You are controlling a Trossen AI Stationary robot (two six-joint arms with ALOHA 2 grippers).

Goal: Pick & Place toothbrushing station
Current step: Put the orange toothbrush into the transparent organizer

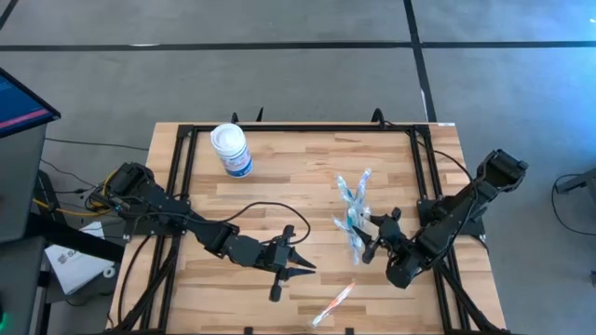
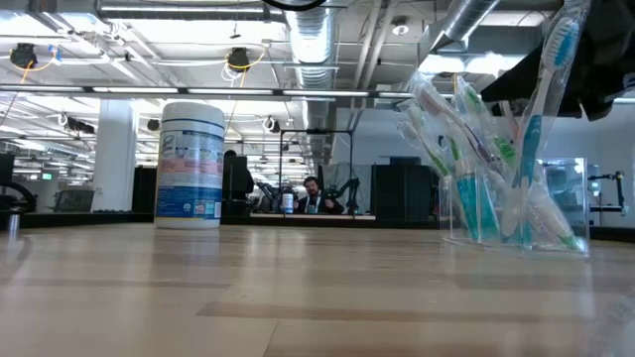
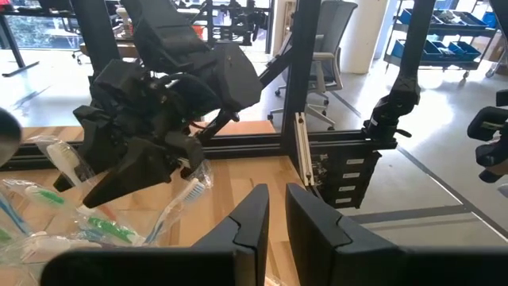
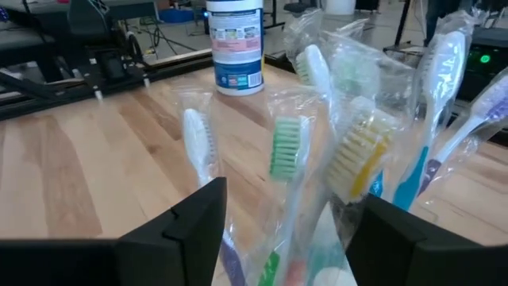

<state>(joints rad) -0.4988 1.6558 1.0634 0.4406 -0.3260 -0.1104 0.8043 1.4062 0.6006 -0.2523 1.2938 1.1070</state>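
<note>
Standing part open right against the clear cup [image 1: 355, 221] of upright toothbrushes [image 1: 354, 191], bristle ends fanning between its fingers, right gripper [image 1: 374, 234] gripping nothing, far nearer than left gripper [image 1: 300, 265], nearly shut and empty, mid-table.

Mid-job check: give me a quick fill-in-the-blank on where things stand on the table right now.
The white canister stands ____ on the table.
The right gripper has its fingers ____ beside the cup of toothbrushes.
One wrapped toothbrush lies ____ on the wood near the front edge.
The left gripper holds ____.

Missing: upright; open; flat; nothing
</note>
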